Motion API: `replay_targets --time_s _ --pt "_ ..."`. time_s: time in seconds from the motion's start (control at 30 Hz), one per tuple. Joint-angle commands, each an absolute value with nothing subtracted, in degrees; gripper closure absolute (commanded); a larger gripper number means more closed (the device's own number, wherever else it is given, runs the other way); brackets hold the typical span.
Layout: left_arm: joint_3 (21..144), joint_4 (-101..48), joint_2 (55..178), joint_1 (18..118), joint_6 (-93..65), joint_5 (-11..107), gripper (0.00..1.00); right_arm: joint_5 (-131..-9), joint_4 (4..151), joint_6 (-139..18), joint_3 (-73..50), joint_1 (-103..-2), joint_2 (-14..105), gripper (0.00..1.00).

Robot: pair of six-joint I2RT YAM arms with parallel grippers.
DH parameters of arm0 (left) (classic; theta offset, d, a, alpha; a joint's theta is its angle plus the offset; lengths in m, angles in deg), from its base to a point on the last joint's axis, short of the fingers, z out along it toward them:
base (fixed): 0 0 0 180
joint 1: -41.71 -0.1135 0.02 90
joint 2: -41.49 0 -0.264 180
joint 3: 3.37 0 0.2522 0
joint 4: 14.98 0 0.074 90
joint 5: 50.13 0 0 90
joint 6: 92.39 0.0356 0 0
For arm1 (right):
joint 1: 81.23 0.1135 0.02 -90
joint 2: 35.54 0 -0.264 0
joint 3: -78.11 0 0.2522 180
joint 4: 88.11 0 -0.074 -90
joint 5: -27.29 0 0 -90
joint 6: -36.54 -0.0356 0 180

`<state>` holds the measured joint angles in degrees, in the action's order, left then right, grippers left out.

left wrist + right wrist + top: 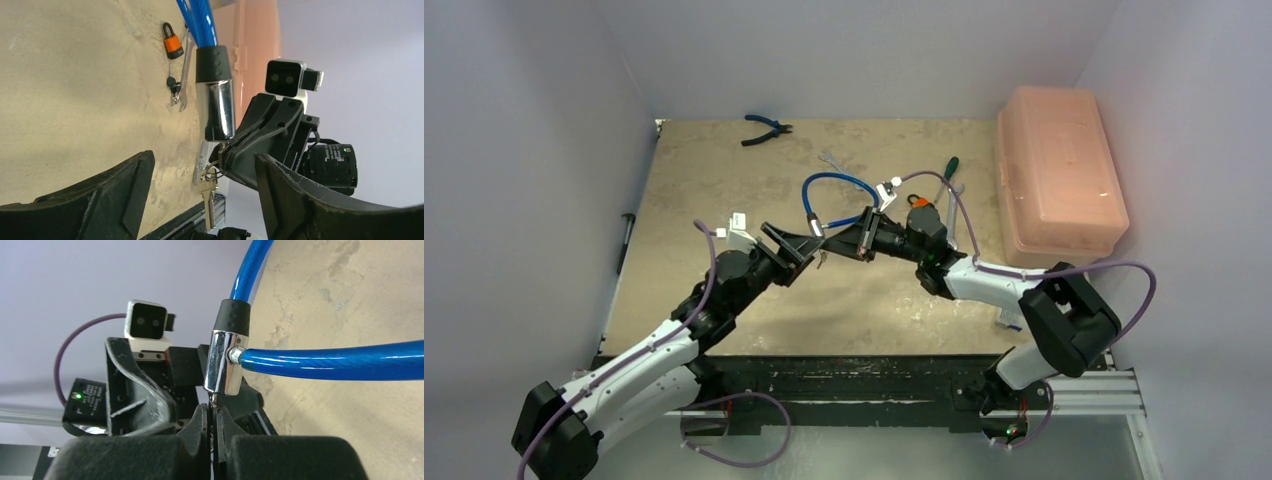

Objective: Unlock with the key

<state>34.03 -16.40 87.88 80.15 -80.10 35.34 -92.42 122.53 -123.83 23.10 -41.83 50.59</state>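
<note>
A blue cable lock [834, 185] with a chrome cylinder [216, 107] is held in the air above mid-table; the cylinder also shows in the right wrist view [222, 362]. My right gripper [214, 415] is shut on the key [214, 400], whose blade goes into the cylinder's lower end. In the top view this gripper [861, 238] points left at the cylinder. A spare key [207, 192] hangs from the key ring below the right fingers. My left gripper [205, 195] is open and empty, its fingers spread just short of the cylinder, facing the right gripper [796, 250].
A pink plastic box [1061, 170] stands at the right wall. An orange padlock [172, 44] with small keys and a wrench [184, 70] lie to the right of the cable. A green-handled screwdriver [946, 175] and blue pliers [767, 128] lie further back.
</note>
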Motion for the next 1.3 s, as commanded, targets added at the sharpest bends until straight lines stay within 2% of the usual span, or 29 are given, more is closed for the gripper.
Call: replay_targets --time_s 0.0,0.13,0.27,0.77,0.9,1.03,1.27 --pt "36.22 -23.57 83.90 79.99 -78.58 31.23 0.20 -93.19 127.31 -119.45 24.40 -41.18 49.30 1.00" --pt "37.48 -24.46 82.81 79.87 -77.89 30.01 0.15 -92.85 121.89 -114.28 24.89 -40.66 46.90 1.00" --pt "39.79 -25.53 85.99 79.79 -78.54 29.63 0.15 -91.63 115.37 -108.76 24.39 -39.78 43.98 1.00" --pt "40.06 -17.20 94.50 79.76 -81.27 30.09 0.35 -90.45 105.32 -100.01 24.48 -38.61 36.10 1.00" --pt "40.18 -16.83 95.28 79.69 -81.39 29.92 0.37 -90.84 102.26 -97.60 22.79 -38.45 35.89 1.00" --pt "40.54 -16.36 97.14 79.71 -81.47 30.66 0.46 -91.69 101.64 -96.73 21.92 -38.10 36.51 1.00" --pt "41.88 -15.21 100.43 79.72 -80.85 33.20 0.50 -91.93 101.08 -96.05 21.23 -37.91 36.79 1.00"
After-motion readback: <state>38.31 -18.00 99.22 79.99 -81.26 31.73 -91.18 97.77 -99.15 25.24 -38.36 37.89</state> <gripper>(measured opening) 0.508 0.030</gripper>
